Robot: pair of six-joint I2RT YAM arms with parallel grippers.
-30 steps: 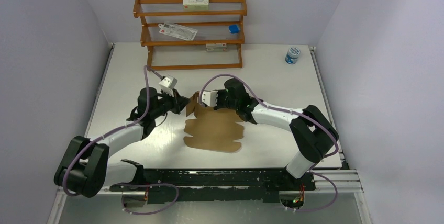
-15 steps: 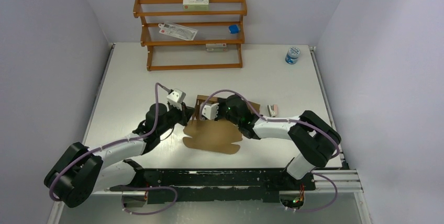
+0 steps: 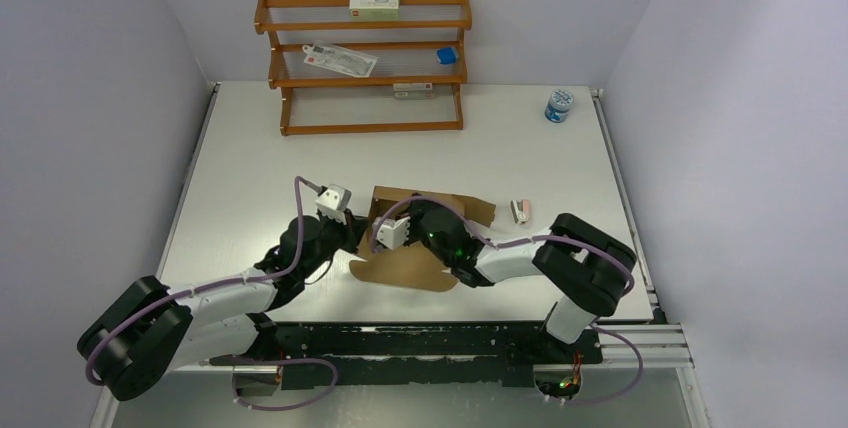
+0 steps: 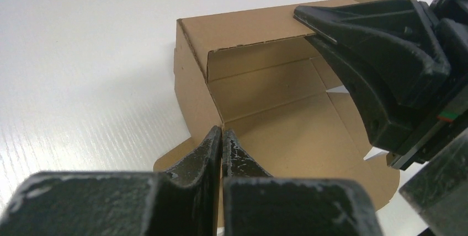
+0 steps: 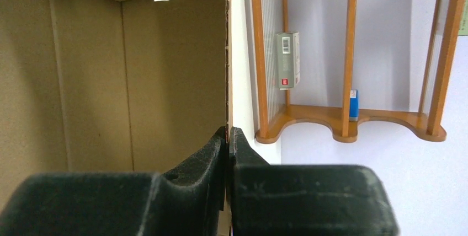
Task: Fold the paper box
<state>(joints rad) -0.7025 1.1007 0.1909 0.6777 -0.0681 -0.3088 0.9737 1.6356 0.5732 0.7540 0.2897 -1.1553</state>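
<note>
The paper box (image 3: 415, 260) is a brown cardboard sheet lying mid-table, with its far wall and left side wall folded upright. In the left wrist view the box (image 4: 287, 120) shows a standing corner. My left gripper (image 4: 222, 137) is shut, pinching the lower edge of the left side wall. It shows in the top view (image 3: 358, 233) at the box's left edge. My right gripper (image 5: 228, 134) is shut on the thin edge of an upright wall of the box (image 5: 138, 70). In the top view the right gripper (image 3: 385, 235) sits over the sheet, close beside the left one.
A wooden rack (image 3: 362, 63) with printed cartons stands at the back of the table and shows in the right wrist view (image 5: 347, 120). A blue-and-white jar (image 3: 559, 105) is at the back right. A tiny pink-and-white item (image 3: 520, 211) lies right of the box.
Both grippers moved toward the near edge and closer together, holding the cardboard. The far and left walls now stand upright. The pink-and-white item came into view.
</note>
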